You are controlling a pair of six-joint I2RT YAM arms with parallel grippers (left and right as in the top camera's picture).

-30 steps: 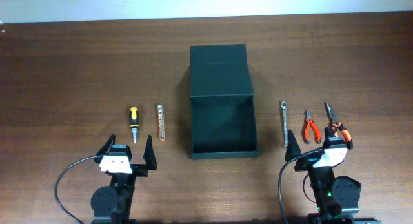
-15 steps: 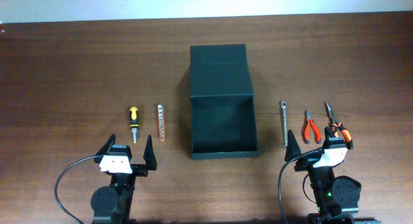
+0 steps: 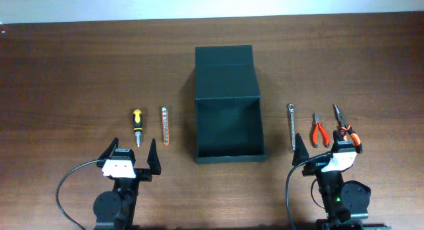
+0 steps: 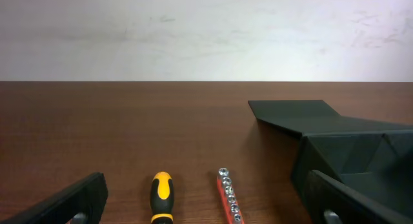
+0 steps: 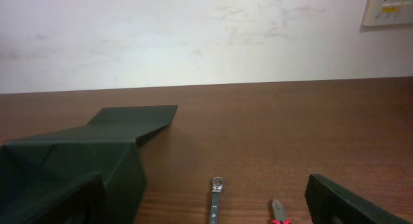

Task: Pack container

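Container (image 3: pixel 230 156): open, frame centre, long axis top-to-bottom, midway between pincers.
Left pincer (image 3: pixel 132 145): wide, empty; screwdriver (image 3: pixel 137 118) directly above in frame.
Right pincer (image 3: pixel 326 147): wide, empty.

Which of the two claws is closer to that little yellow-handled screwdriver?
Left. The left gripper sits open just short of the screwdriver, not touching it. The right gripper, also open, is far off on the other side of the container.

On the table (image 3: pixel 73 64) lie the container (image 3: pixel 224 74), screwdriver (image 3: pixel 137 124), bit strip (image 3: pixel 165 126), wrench (image 3: pixel 291 127), red pliers (image 3: pixel 320 132) and longer pliers (image 3: pixel 342 124).
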